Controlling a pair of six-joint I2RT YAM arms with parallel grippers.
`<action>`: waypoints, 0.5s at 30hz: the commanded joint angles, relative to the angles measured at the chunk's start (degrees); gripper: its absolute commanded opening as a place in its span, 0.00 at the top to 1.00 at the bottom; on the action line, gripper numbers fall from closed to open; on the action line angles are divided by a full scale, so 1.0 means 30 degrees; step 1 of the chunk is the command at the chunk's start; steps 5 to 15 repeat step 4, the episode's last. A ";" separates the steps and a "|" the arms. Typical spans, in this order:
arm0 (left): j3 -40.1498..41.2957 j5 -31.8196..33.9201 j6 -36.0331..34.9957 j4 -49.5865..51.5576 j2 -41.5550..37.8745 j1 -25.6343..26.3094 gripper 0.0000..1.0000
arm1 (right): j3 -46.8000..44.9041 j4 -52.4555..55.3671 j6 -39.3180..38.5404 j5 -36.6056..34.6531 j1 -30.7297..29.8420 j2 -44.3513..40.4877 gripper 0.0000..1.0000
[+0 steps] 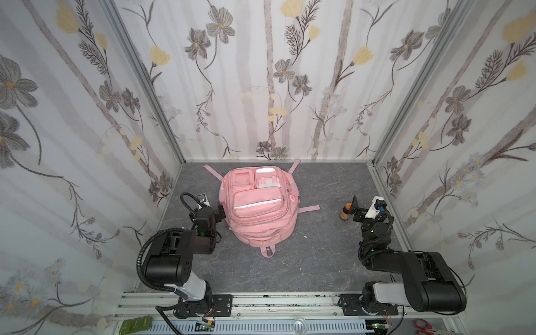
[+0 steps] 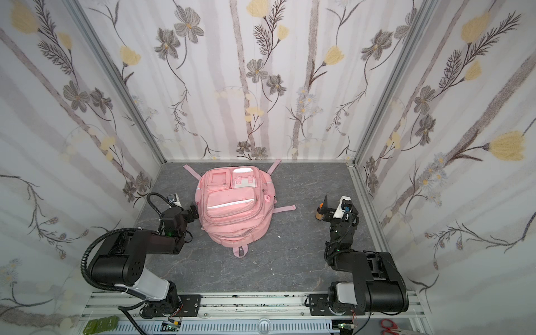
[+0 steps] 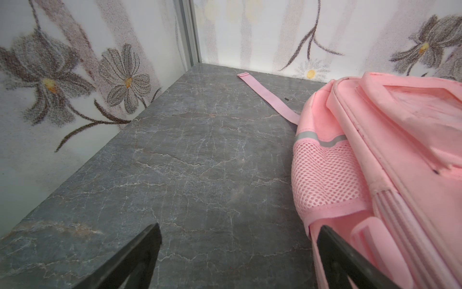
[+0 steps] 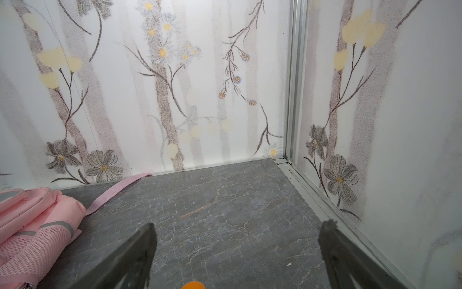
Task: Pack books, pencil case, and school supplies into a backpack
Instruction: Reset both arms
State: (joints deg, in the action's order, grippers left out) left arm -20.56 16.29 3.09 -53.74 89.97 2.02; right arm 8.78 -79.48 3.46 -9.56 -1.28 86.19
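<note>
The pink backpack (image 1: 258, 226) (image 2: 235, 223) lies flat on the grey table with its front pockets up and its top loop toward the near edge; its zips look closed. My left gripper (image 1: 213, 207) (image 2: 185, 207) sits low at the backpack's left side, open and empty, one finger against the mesh side pocket (image 3: 322, 172). My right gripper (image 1: 364, 203) (image 2: 333, 204) is out to the right near the side wall, open over bare table. Both wrist views show wide, empty jaws on the left gripper (image 3: 239, 226) and the right gripper (image 4: 239, 224). The books, pencil case and school supplies are out of view.
Pink straps (image 1: 213, 173) (image 4: 117, 190) trail from the backpack toward the back wall. A small brown and orange cylinder (image 1: 345, 213) shows by the right gripper. Floral walls close in three sides. Red scissors (image 1: 425, 326) lie beyond the front rail (image 1: 275, 301).
</note>
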 commanded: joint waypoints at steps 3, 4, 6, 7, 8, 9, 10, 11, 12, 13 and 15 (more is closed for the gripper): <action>-0.0004 0.0076 0.0080 -0.0700 -0.0015 0.0052 0.00 | 0.0159 0.0021 -0.0036 -0.0327 -0.0015 0.0067 0.00; 0.0037 0.0073 0.0080 -0.0764 -0.0046 0.0062 0.00 | 0.0155 0.0017 -0.0041 -0.0306 -0.0019 0.0068 0.00; 0.0037 0.0073 0.0080 -0.0764 -0.0046 0.0062 0.00 | 0.0155 0.0017 -0.0041 -0.0306 -0.0019 0.0068 0.00; 0.0037 0.0073 0.0080 -0.0764 -0.0046 0.0062 0.00 | 0.0155 0.0017 -0.0041 -0.0306 -0.0019 0.0068 0.00; 0.0037 0.0073 0.0080 -0.0764 -0.0046 0.0062 0.00 | 0.0155 0.0017 -0.0041 -0.0306 -0.0019 0.0068 0.00; 0.0037 0.0073 0.0080 -0.0764 -0.0046 0.0062 0.00 | 0.0155 0.0017 -0.0041 -0.0306 -0.0019 0.0068 0.00; 0.0037 0.0073 0.0080 -0.0764 -0.0046 0.0062 0.00 | 0.0155 0.0017 -0.0041 -0.0306 -0.0019 0.0068 0.00; 0.0037 0.0073 0.0080 -0.0764 -0.0046 0.0062 0.00 | 0.0155 0.0017 -0.0041 -0.0306 -0.0019 0.0068 0.00; 0.0037 0.0073 0.0080 -0.0764 -0.0046 0.0062 0.00 | 0.0155 0.0017 -0.0041 -0.0306 -0.0019 0.0068 0.00; 0.0037 0.0073 0.0080 -0.0764 -0.0046 0.0062 0.00 | 0.0155 0.0017 -0.0041 -0.0306 -0.0019 0.0068 0.00; 0.0037 0.0073 0.0080 -0.0764 -0.0046 0.0062 0.00 | 0.0155 0.0017 -0.0041 -0.0306 -0.0019 0.0068 0.00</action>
